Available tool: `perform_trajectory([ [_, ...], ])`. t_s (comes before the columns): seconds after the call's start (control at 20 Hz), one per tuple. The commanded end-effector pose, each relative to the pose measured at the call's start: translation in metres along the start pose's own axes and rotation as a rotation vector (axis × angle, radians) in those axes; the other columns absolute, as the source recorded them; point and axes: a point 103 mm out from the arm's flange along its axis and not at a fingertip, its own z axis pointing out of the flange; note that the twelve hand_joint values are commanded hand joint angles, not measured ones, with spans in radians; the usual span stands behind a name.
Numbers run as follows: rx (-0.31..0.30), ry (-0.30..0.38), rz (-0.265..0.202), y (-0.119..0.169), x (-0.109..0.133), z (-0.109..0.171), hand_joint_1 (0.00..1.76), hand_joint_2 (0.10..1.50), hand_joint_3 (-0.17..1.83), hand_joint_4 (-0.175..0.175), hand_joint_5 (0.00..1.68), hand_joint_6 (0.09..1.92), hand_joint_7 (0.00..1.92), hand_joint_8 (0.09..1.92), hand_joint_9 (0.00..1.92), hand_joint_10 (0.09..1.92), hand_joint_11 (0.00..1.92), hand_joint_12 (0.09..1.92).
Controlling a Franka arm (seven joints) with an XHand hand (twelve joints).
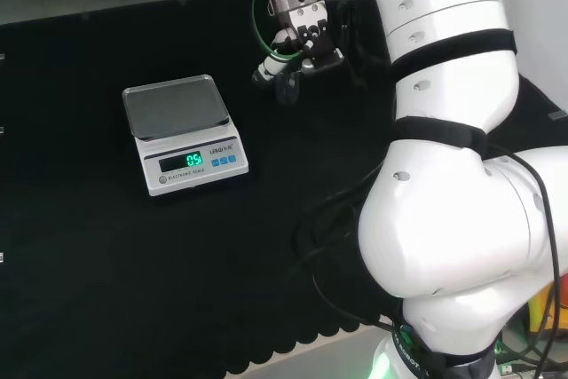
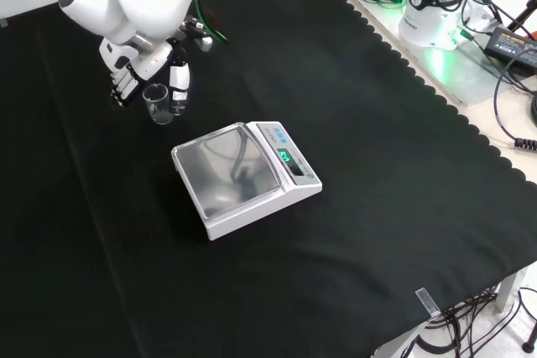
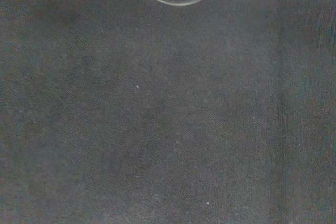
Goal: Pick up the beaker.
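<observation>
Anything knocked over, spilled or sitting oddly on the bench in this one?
Nothing stands out. The beaker is upright beside the hand, with no spill visible on the black cloth. The scale sits flat on the cloth, its pan bare, apart from the beaker.

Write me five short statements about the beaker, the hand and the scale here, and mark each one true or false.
1. The beaker stands on the scale's pan. False: it is beside the scale, over the black cloth.
2. The hand is at the beaker, with fingers on either side of it. True.
3. The scale's pan is bare. True.
4. The beaker lies on its side. False: it is upright, mouth up.
5. In the front view the beaker is to the right of the scale. False: it is up and to the left of it.
</observation>
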Motion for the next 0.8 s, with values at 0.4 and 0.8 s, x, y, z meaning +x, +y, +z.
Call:
perform_trajectory([
  [0.4,0.060,-0.006,0.050,0.000,-0.010,0.023,0.41,0.95,-0.03,-0.168,0.06,0.09,0.00,0.47,0.00,0.63,0.00,1.44],
  [0.8,-0.012,0.021,0.073,-0.002,-0.005,0.012,0.59,1.02,0.00,-0.162,0.34,0.09,0.27,0.76,0.40,0.80,0.33,1.39],
])
